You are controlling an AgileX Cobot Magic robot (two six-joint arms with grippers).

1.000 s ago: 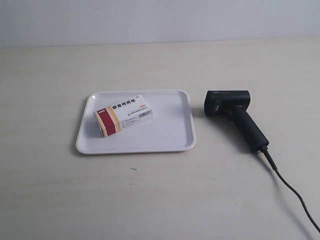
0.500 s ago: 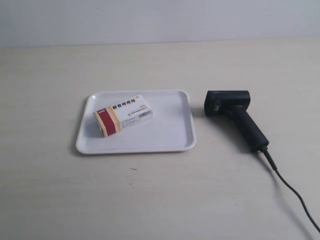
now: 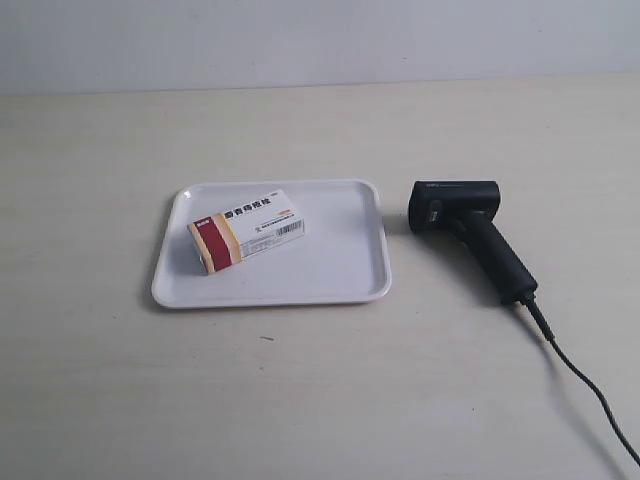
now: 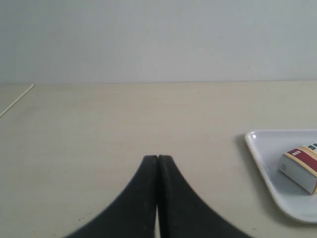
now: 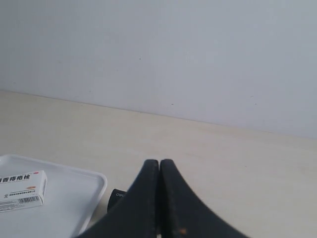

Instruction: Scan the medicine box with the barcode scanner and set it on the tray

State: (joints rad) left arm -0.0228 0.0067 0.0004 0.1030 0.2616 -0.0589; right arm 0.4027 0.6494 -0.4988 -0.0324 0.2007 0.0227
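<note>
The medicine box (image 3: 246,229) lies flat inside the white tray (image 3: 340,270), toward its left half, red and tan band at its near-left end. The black barcode scanner (image 3: 470,235) lies on the table just right of the tray, head toward the tray, cable (image 3: 585,385) trailing to the lower right. No arm shows in the exterior view. My left gripper (image 4: 158,157) is shut and empty over bare table, with the tray (image 4: 257,148) and box (image 4: 300,167) off to one side. My right gripper (image 5: 159,161) is shut and empty, hiding most of the scanner (image 5: 117,195), beside the tray (image 5: 74,198) holding the box (image 5: 22,190).
The pale wooden table (image 3: 300,400) ends at a grey-white wall (image 3: 320,40) behind. A thin pale line (image 4: 17,100) marks the table near its edge in the left wrist view.
</note>
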